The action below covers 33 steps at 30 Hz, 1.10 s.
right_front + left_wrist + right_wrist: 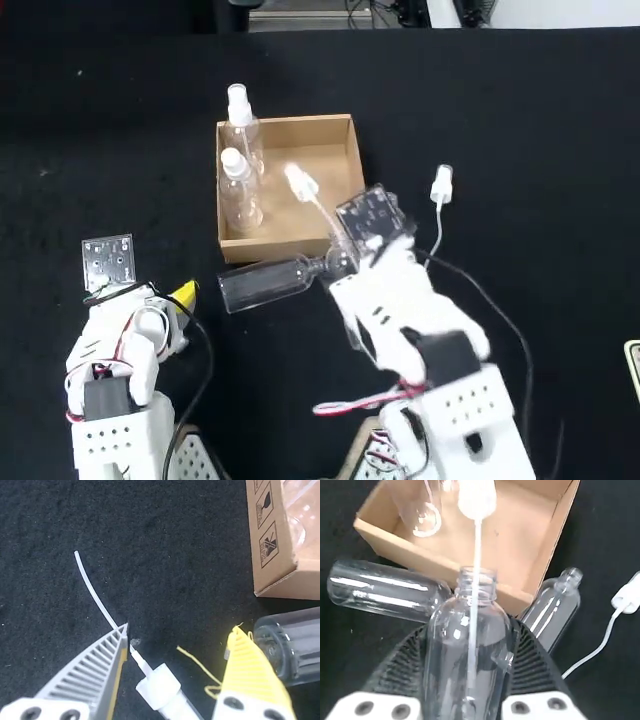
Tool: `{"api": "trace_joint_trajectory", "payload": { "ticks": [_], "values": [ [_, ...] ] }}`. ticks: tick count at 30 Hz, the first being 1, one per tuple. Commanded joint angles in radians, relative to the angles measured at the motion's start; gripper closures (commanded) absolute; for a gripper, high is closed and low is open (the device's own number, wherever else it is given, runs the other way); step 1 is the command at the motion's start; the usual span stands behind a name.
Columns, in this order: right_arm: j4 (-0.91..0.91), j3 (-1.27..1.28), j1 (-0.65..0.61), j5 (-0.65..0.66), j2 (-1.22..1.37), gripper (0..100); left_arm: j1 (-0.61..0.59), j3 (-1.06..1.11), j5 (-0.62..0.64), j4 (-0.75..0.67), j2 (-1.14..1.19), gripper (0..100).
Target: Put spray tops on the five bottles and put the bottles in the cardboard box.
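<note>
My right gripper [470, 636] is shut on a clear bottle [468, 655] held in front of the cardboard box [540, 545]. A white spray top [476, 497] hovers above the bottle's neck, its tube running down inside. From the high view this spray top [300, 183] sticks out over the box [340, 215]. Two capped bottles [240, 118] [240, 192] stand in the box's left side. Another bottle [264, 284] lies uncapped on the table. My left gripper [180, 630] stands open over a loose spray top [161, 686] lying between its fingers.
A further uncapped bottle [554, 606] lies beside the box's corner. One more spray top [441, 186] with its tube rests on the black table to the right of the box. A cable [505, 320] trails by the right arm.
</note>
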Motion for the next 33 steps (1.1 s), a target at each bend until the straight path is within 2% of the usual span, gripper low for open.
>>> {"api": "trace_joint_trajectory", "payload": {
  "ticks": [1, 13, 17, 25, 33],
  "values": [
    [0.037, -0.065, 0.021, 0.009, -0.125, 98.8, -0.010, -0.008, 0.003, -0.017, -0.003, 71],
    [0.035, -0.064, 0.249, 0.091, -0.226, 98.7, -0.010, -0.008, 0.003, -0.017, -0.003, 71],
    [0.034, -0.067, 0.285, 0.094, -0.226, 98.7, -0.010, -0.010, 0.003, -0.017, -0.003, 71],
    [0.043, -0.090, 0.261, 0.094, -0.228, 98.7, -0.010, -0.010, 0.003, -0.017, -0.003, 71],
    [0.215, -0.357, 0.160, 0.094, -0.228, 98.7, -0.010, -0.010, 0.003, -0.017, -0.003, 71]
  ]
}}
